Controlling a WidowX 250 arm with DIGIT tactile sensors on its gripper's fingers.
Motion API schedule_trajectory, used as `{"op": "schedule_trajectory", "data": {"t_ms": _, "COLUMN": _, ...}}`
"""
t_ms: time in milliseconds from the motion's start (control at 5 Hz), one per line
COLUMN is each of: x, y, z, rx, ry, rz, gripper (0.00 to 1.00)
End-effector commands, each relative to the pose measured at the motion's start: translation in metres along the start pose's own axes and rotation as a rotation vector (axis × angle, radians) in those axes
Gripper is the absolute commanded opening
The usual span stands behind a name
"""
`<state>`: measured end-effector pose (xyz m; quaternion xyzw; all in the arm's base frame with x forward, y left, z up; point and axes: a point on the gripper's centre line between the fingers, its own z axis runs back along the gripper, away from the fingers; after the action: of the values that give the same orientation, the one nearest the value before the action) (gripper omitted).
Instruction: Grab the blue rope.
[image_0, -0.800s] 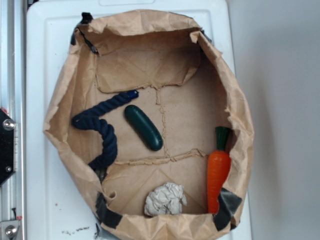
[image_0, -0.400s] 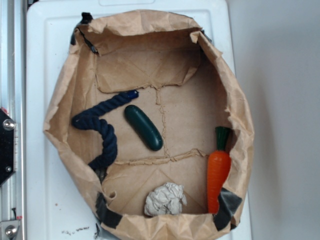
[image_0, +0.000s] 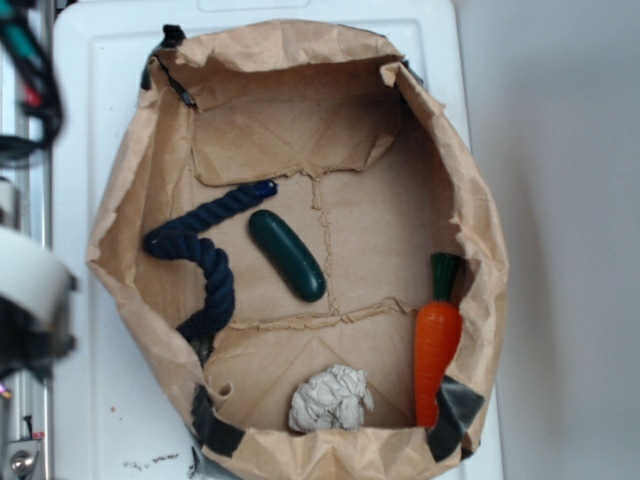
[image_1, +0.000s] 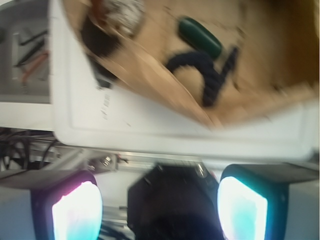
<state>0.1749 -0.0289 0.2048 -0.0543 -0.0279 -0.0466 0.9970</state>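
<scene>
Showing claw spread open, wrist only, blue rope untouched

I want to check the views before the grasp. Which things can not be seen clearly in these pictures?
- Gripper: wrist view, blurred and cut off by the bottom edge; exterior view shows only a blurred arm at the left edge.
- Blue rope: exterior view, its lower end disappears behind the paper bag wall.
- Crumpled paper ball: wrist view, cut off at the top and blurred.
</scene>
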Motion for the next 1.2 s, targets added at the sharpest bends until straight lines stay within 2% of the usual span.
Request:
{"op": "schedule_trajectory", "data": {"t_ms": 0, "x": 0.036, "y": 0.026, "z": -0.005, "rx": -0.009, "ry": -0.106, "rz": -0.043, "gripper": 1.00}}
{"op": "schedule_trajectory", "data": {"t_ms": 200, "x": 0.050, "y": 0.042, "z": -0.012, "rx": -0.028, "ry": -0.250, "rz": -0.089, "gripper": 1.00}}
{"op": "schedule_trajectory", "data": {"t_ms": 400, "x": 0.066, "y": 0.055, "z": -0.027, "rx": -0.020, "ry": -0.299, "rz": -0.100, "gripper": 1.00}}
{"op": "schedule_trajectory", "data": {"t_ms": 600, "x": 0.083, "y": 0.069, "z": -0.042, "rx": -0.070, "ry": -0.294, "rz": -0.089, "gripper": 1.00}}
{"op": "schedule_trajectory", "data": {"t_ms": 800, "x": 0.093, "y": 0.074, "z": -0.053, "rx": -0.035, "ry": -0.262, "rz": -0.043, "gripper": 1.00}}
{"op": "schedule_trajectory", "data": {"t_ms": 1000, "x": 0.091, "y": 0.064, "z": -0.075, "rx": 0.012, "ry": -0.220, "rz": -0.082, "gripper": 1.00}}
